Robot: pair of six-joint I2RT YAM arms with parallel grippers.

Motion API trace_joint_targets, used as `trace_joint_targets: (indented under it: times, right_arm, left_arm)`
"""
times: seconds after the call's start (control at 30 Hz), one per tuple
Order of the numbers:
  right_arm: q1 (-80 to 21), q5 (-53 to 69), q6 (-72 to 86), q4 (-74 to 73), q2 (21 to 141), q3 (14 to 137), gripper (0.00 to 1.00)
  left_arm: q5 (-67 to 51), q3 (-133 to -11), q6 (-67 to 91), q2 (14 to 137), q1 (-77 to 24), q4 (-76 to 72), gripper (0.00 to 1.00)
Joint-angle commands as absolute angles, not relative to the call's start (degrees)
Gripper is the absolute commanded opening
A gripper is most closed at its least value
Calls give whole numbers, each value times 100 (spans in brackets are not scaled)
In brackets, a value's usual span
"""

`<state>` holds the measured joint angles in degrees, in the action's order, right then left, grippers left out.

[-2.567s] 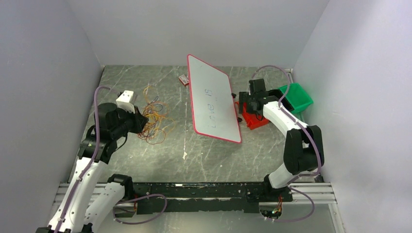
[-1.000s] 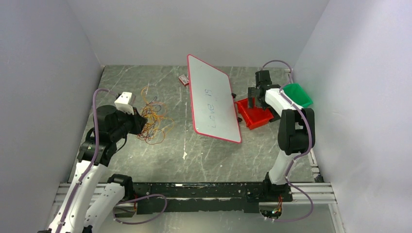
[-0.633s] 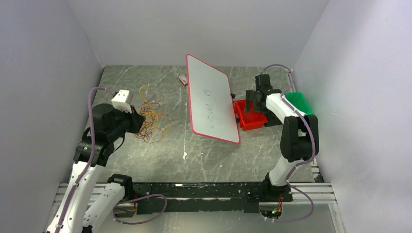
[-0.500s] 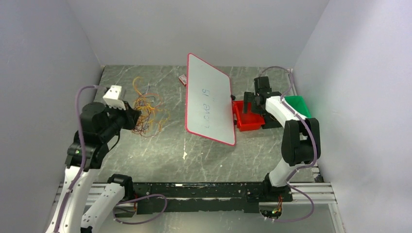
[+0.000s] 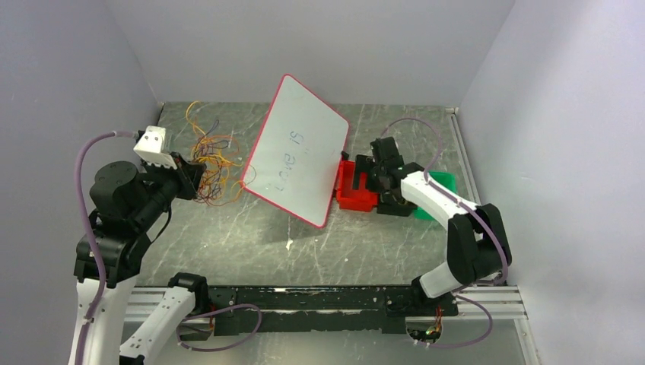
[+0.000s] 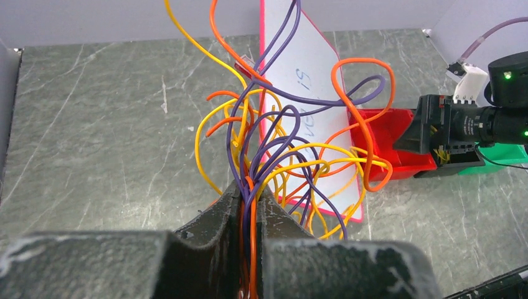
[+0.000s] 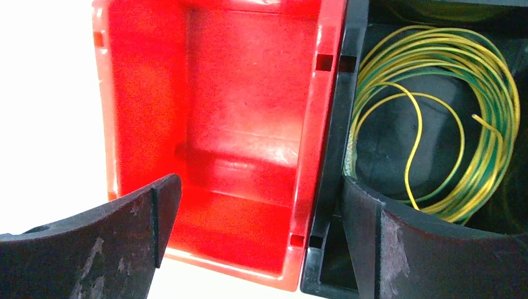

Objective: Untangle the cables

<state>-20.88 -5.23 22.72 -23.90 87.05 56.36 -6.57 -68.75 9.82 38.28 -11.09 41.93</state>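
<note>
- Left pincer (image 6: 247,208) is clenched on the cables (image 6: 283,146), holding them above the table (image 5: 228,236) at its far left; loops fan rightward from the fingers (image 6: 212,218)
- Tilted whiteboard (image 5: 297,163) stands just beside the loops, between the two arms
- Right pincer (image 7: 261,240) gapes over a red bin (image 7: 243,93), well apart from the bunch, so the left arm is nearer
</note>
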Motion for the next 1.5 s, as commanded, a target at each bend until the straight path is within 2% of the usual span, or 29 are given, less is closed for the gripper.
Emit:
trace_joint_targets:
  times: [0.0, 0.33, 0.57, 0.77, 1.0, 1.27, 1.47]
  right_arm:
    - [-2491, 95, 3415, -1478, 8440, 5309, 100]
    - [-3488, -100, 4650, -247, 8863, 5350, 100]
    - [-4144, -317, 5166, 371, 9897, 6179, 100]
    - [-4324, -322, 5093, 506, 10699, 6977, 100]
    - [-4348, -265, 4012, 40, 10263, 7121, 100]
    - [-4333, -94, 1473, -1459, 9819, 7360, 100]
    - [-4388, 608, 271, -2135, 9923, 7475, 97]
  left_arm:
    - [-580, -7021, 929, 3839, -1143, 4370, 10]
    - [-579, -7020, 980, 3813, -1143, 4446, 11]
    - [-573, -7144, 1000, 3856, -1143, 4531, 10]
    - [-528, -7195, 1029, 3837, -1143, 4634, 11]
    - [-515, -6990, 1071, 3755, -1143, 4617, 11]
    - [-604, -6798, 1138, 3770, -1143, 4479, 12]
    - [-607, -6723, 1178, 3745, -1143, 4462, 11]
